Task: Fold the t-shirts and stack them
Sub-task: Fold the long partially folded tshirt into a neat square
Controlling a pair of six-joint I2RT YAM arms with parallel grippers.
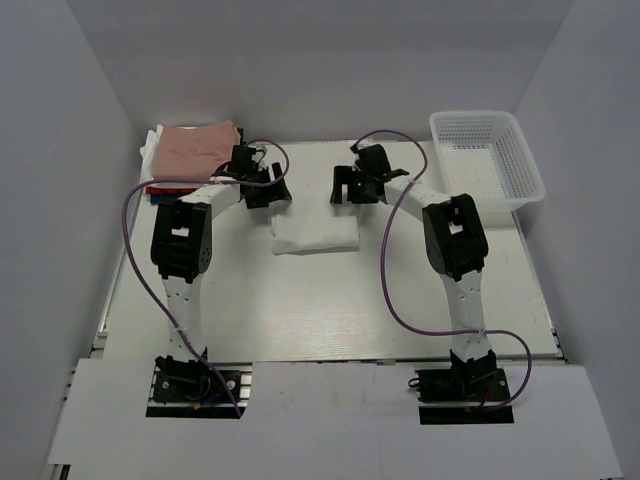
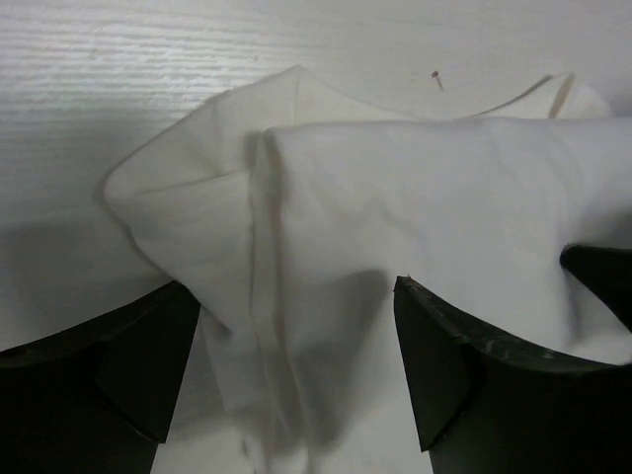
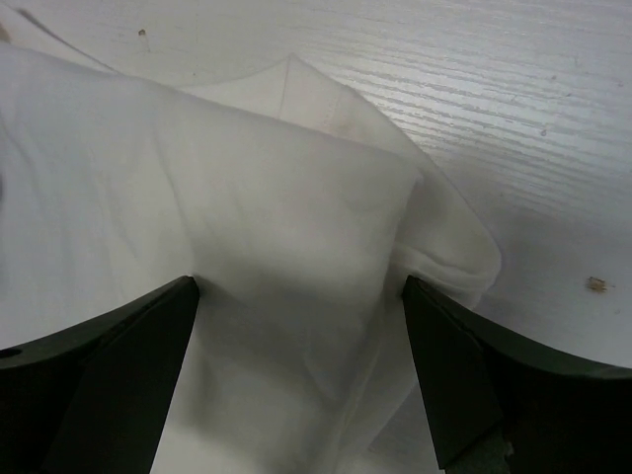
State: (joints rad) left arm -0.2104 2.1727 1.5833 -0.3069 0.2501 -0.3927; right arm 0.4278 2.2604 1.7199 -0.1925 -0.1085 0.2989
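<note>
A folded white t-shirt [image 1: 314, 233] lies on the table between my two grippers. My left gripper [image 1: 268, 190] is open over its far left corner; in the left wrist view the cloth [image 2: 395, 207] lies between the spread fingers [image 2: 444, 365]. My right gripper [image 1: 352, 188] is open over the far right corner; the cloth [image 3: 247, 217] lies between its fingers [image 3: 474, 375]. A dusty-pink t-shirt [image 1: 198, 146] tops a stack at the back left, with red, dark and white ones [image 1: 165, 190] under it.
A white plastic mesh basket [image 1: 486, 158] stands at the back right. White walls enclose the table on three sides. Purple cables loop from each arm.
</note>
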